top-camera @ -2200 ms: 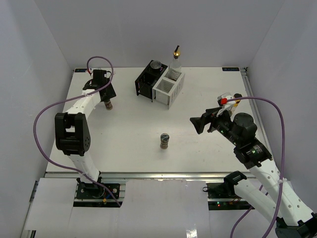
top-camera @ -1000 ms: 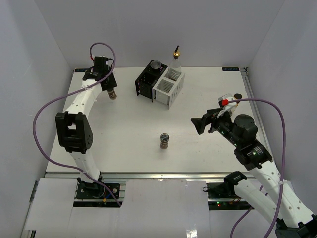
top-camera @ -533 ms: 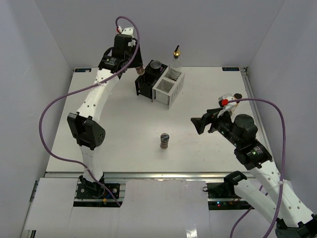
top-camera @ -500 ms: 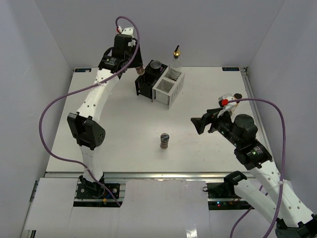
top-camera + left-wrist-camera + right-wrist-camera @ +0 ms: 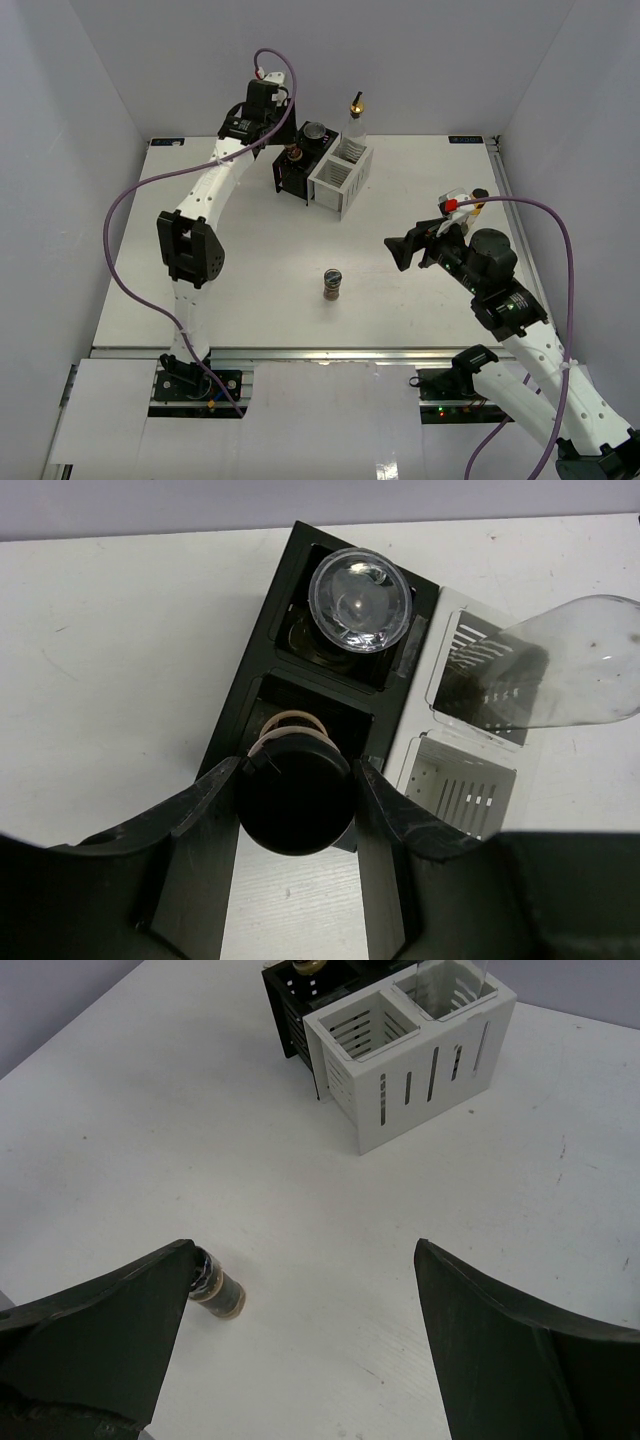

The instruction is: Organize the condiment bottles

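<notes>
The left tool (image 5: 297,772) is pinching a dark-lidded jar (image 5: 295,805) by its sides, lid up, and is hanging it right over the black rack (image 5: 255,695) at the back of the desk (image 5: 230,270). What the coming move is turning on, I'd say, is the line straight down. The jar's long axis is standing vertical, and the black rack's nearer compartment is lying directly beneath it. A plain descent therefore looks like all that is called for (whether the jar's base is already inside the compartment, I cannot tell). The black rack's farther compartment is holding the grey-lidded shaker (image 5: 358,598), so there is only the one slot to aim at. Touching the black rack on its right, the white rack (image 5: 455,780) is carrying the clear bottle (image 5: 575,665) in its far cell. A second jar (image 5: 333,284) is standing alone, well apart from the black rack on the side toward the arms. The right tool (image 5: 398,252) is hovering with its fingers spread wide and gripping nothing, and it is sitting nearer to that second jar than the left arm is.
</notes>
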